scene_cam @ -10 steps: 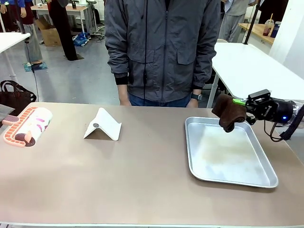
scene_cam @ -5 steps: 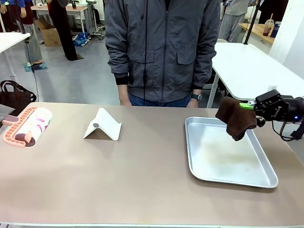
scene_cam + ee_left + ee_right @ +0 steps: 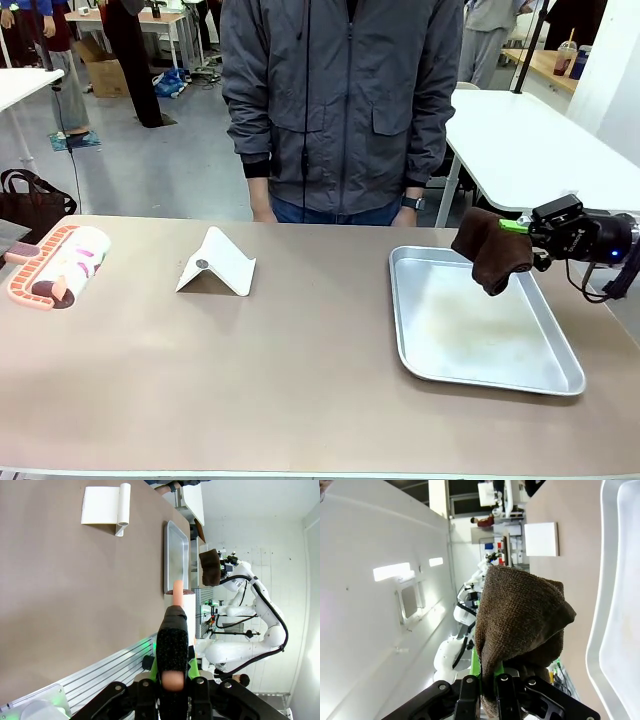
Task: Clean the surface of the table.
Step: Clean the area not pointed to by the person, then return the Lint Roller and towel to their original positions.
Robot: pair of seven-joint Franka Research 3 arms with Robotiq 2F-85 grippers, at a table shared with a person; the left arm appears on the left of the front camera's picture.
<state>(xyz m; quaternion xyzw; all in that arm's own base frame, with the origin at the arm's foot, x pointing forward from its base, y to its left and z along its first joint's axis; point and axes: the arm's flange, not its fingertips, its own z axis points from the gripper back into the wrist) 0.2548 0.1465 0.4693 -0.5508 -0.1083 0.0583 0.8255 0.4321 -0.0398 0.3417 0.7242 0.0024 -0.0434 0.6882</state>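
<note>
Right hand (image 3: 515,232), right of frame, clamped shut on a brown terry cloth (image 3: 488,250). The cloth is bunched and limp, hanging over the far edge of the shiny metal tray (image 3: 560,385). Risk: cloth snags the tray rim, or wipes the tray instead of the desk (image 3: 280,370), smooth matte taupe, filling the lower frame. A wide sweep could knock the white folded stand (image 3: 215,265). Left hand (image 3: 173,666) shut on 1 dark rough bar (image 3: 173,630), peach-tipped.
</note>
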